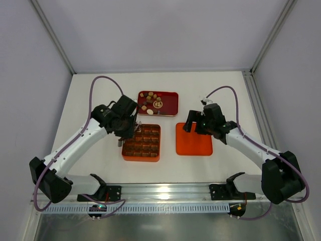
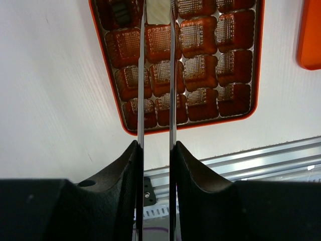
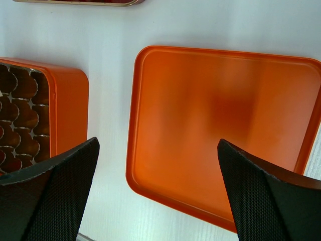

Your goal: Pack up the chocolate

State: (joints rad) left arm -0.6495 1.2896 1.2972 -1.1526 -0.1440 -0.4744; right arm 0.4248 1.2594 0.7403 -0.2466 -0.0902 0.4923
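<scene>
Several brown, dark and cream chocolates (image 1: 152,102) lie in a red tray (image 1: 170,109) at the back. The orange grid box (image 1: 142,158) stands in front of it. My left gripper (image 1: 129,131) hovers over the box's far left part. In the left wrist view its thin blades (image 2: 157,15) are slightly open above a cream-white chocolate (image 2: 158,12) in the box (image 2: 259,50). My right gripper (image 1: 193,125) is open and empty above the flat orange lid (image 1: 194,140). In the right wrist view this gripper (image 3: 158,143) hangs over the lid's (image 3: 225,115) left edge.
The box (image 3: 70,100) and the lid lie side by side with a narrow strip of white table between them. A metal rail (image 1: 165,190) runs along the near edge. White walls enclose the table on three sides.
</scene>
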